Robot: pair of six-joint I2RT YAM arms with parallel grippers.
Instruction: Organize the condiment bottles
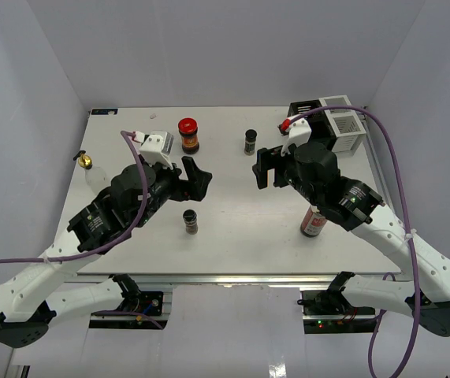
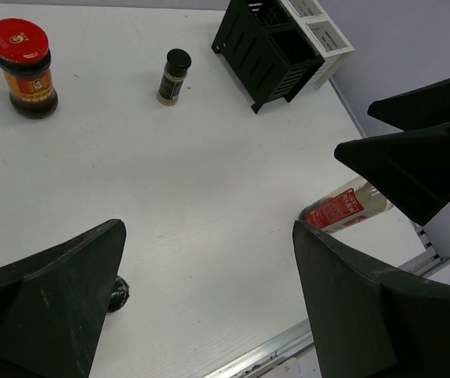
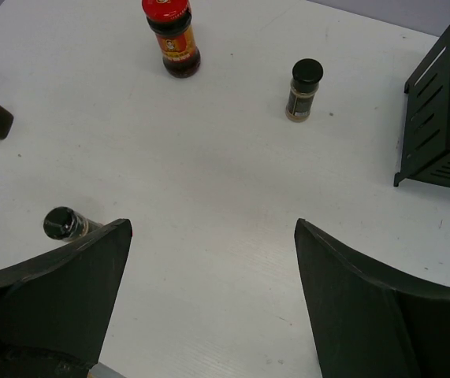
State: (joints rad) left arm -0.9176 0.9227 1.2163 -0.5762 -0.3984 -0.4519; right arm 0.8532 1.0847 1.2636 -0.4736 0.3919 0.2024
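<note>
We see both tools with fingers apart and empty above the surface (image 1: 232,244): left tool (image 1: 195,178), right tool (image 1: 262,168). Left of the wire rack (image 1: 336,124) stand a black-capped shaker (image 1: 250,142), the red-lidded jar (image 1: 188,135), and farthest the gold-topped bottle (image 1: 87,162). Nearer us than the rack are the red-labelled bottle (image 1: 314,221) and a second shaker (image 1: 190,221).

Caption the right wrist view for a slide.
Open right hand above the table, facing a red-lidded jar, two black-capped shakers and a black rack.

White table (image 1: 232,236) between plain pale walls (image 1: 225,47)
</note>
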